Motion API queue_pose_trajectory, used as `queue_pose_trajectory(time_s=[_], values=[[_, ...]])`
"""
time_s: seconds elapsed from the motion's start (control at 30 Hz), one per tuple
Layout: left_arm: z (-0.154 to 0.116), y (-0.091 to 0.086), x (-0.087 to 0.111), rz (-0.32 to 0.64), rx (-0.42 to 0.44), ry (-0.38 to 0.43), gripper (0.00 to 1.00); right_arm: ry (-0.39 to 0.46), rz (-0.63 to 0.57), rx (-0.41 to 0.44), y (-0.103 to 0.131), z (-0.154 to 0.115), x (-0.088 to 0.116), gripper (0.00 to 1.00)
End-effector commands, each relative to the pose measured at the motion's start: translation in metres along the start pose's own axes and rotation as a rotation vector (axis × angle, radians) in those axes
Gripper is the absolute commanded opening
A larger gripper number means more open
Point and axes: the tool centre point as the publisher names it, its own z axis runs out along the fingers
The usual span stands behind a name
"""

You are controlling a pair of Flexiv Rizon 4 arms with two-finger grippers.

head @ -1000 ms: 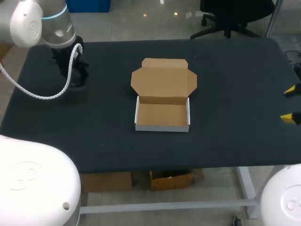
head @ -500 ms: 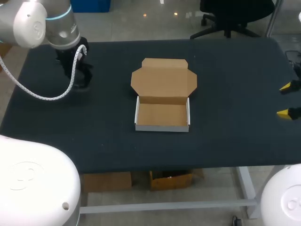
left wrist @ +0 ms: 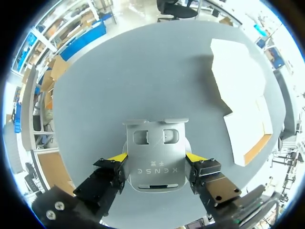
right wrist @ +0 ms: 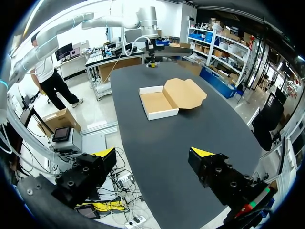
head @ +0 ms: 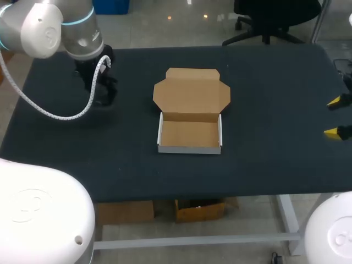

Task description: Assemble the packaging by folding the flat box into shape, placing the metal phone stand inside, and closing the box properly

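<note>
On the dark desk (head: pixel 275 99) the open box (head: pixel 190 148) waits mid-desk as the left jaws, pinching the metal phone stand (left wrist: pixel 155 162), have drifted from the far-left corner toward it, likely for insertion; the right jaws hang spread.

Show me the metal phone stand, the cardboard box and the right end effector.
metal phone stand (left wrist: pixel 156 164): left wrist view, flat plate.
cardboard box (head: pixel 190 135): head view, tray floor.
right end effector (right wrist: pixel 153 153): right wrist view, midway between tips.

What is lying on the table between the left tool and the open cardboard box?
Nothing: in the head view only bare table separates the left tool, shut on the metal stand, from the box.
</note>
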Motion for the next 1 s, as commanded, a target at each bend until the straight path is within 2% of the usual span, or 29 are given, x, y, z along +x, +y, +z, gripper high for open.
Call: queue_pose_trajectory(time_s=[0.03, 0.43, 1.0], values=[[-0.005, 0.007, 0.015, 0.007, 0.013, -0.02, 0.0, 0.002, -0.001, -0.002, 0.0, -0.001, 0.0, 1.0], [-0.013, 0.01, 0.046, 0.028, 0.053, -0.013, 0.0, 0.002, -0.001, -0.002, 0.0, -0.001, 0.0, 1.0], [-0.014, 0.01, 0.047, 0.027, 0.056, -0.011, 0.0, 0.002, -0.001, -0.002, 0.0, -0.001, 0.0, 1.0]])
